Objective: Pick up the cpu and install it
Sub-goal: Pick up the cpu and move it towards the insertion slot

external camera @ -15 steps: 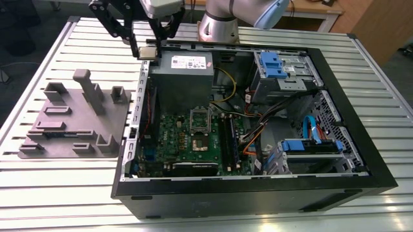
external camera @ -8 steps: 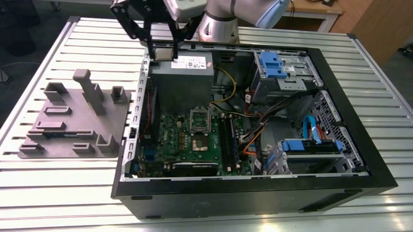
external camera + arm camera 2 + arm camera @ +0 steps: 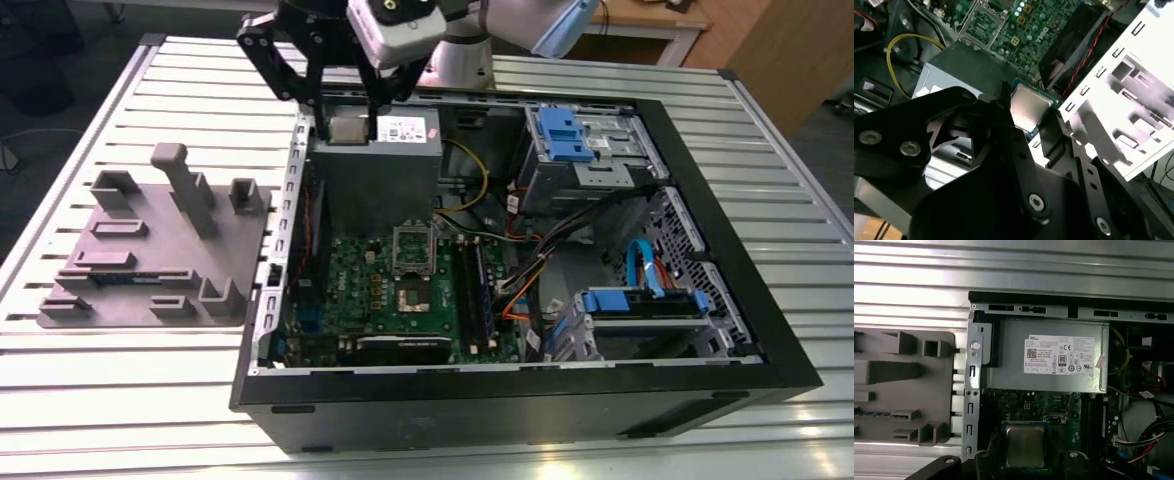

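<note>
The tool (image 3: pixel 344 122) grips the cpu (image 3: pixel 1029 107) above the open case (image 3: pixel 507 405). I'd keep it level, squared with the socket (image 3: pixel 415 292).

Exterior view high over the computer case (image 3: pixel 534 400); both wrist views close above the cpu (image 3: pixel 1029 107) (image 3: pixel 1025 445).

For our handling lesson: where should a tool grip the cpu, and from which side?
Two opposite edges of the cpu, from above its flat top, as the tool holds it now. Thin and square, it probably offers parallel faces only there.
</note>
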`<state>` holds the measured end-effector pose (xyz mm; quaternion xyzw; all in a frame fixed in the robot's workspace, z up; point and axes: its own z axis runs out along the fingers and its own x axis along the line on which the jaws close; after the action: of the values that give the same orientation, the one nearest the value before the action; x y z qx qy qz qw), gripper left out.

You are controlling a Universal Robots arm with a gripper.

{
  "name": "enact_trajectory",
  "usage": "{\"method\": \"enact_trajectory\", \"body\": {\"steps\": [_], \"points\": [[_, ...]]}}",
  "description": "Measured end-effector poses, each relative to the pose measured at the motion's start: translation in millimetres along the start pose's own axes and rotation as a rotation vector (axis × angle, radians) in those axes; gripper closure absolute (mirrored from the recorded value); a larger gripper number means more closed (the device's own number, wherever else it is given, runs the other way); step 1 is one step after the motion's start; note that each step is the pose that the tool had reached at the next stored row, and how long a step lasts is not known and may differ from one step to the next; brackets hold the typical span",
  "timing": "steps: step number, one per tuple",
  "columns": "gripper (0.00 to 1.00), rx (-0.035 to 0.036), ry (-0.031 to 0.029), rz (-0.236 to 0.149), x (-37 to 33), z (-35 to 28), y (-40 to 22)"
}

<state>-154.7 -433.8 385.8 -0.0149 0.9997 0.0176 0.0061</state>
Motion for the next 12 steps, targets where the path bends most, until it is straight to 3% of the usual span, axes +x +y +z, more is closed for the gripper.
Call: {"method": "enact_trajectory", "body": {"steps": [12], "points": [[0.53,0.0000,0.0000,0.001,-42.0,3.3,-1.7]]}}
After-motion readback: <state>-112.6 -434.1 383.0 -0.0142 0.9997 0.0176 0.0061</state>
